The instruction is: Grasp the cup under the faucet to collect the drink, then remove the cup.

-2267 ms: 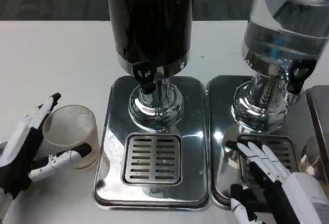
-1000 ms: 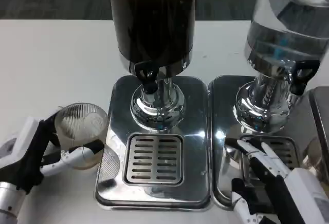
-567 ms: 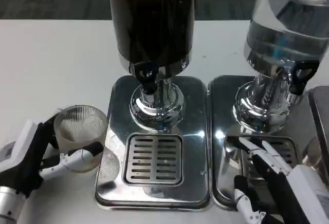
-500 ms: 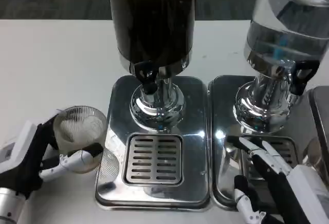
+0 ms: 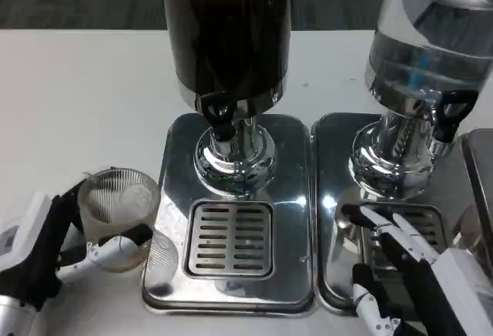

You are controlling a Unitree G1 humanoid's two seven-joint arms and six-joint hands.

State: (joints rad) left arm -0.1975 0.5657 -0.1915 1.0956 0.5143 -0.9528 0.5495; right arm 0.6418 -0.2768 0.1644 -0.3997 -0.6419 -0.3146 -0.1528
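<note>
The fingers (image 5: 115, 247) of the left hand (image 5: 46, 255) curl around a clear ribbed cup (image 5: 119, 209), gripping it at the lower left of the dark drink dispenser (image 5: 227, 35). The fingers (image 5: 389, 228) of the right hand (image 5: 420, 270) lie spread and hold nothing, resting over the tray to the right of that dispenser.

The dark dispenser stands tallest, centre frame, on the white table (image 5: 77, 97). To its right stands a clear water dispenser (image 5: 427, 51). Below the dark dispenser sits its chrome drip tray (image 5: 173, 166), with a slotted grate (image 5: 231, 240) at the front. Its black faucet (image 5: 219, 120) juts out just above the grate. The cup is just left of the tray, touching or nearly touching its edge, not yet under the faucet.

To do this step well, the cup likely needs to stay upright and travel rightward, rising enough to pass the tray's raised edge, then settle on the grate directly beneath the faucet. A firm, even grip probably matters, since thin plastic could deform or slip.
</note>
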